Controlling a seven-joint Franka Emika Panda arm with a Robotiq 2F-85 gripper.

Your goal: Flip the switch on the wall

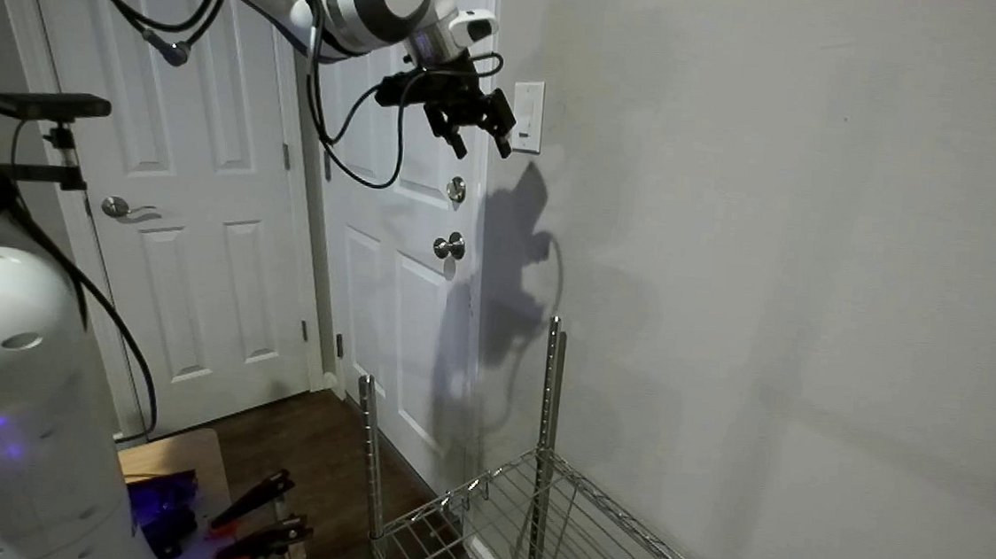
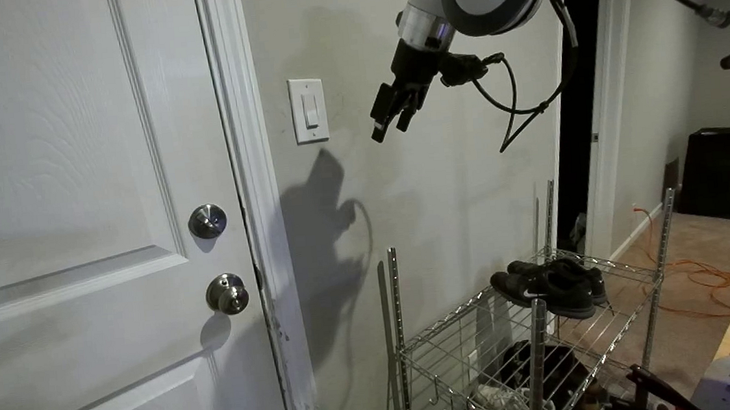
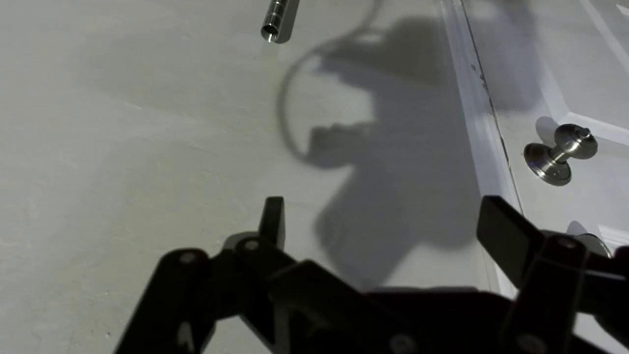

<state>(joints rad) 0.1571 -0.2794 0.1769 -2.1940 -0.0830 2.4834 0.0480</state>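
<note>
White switch (image 2: 310,110): upright, fixed to the wall (image 2: 460,178) just beside the frame (image 2: 263,219) of the door (image 2: 99,219); presumably sited for reach on entering. On/off not readable. The claw (image 3: 385,216): fingers (image 2: 381,116) apart, nothing between them; angled down toward the wall, apart from the switch. Judged: approach pose; no grasp called for, one fingertip should do, though bringing the fingers together would give a firmer push. Wrist view lacks the switch, showing wall and a cast shadow (image 3: 413,182), so the claw's line likely runs beneath it and needs raising.

Around: deadbolt (image 2: 207,221) and knob (image 2: 227,294) on the door, lower than the switch. A rack (image 2: 538,357) with shoes (image 2: 551,289) beside the wall, well below the claw. Hindrances, judged: frame, if the push drifts sideways; loose cable (image 1: 372,185), which could catch the rack on descent.
</note>
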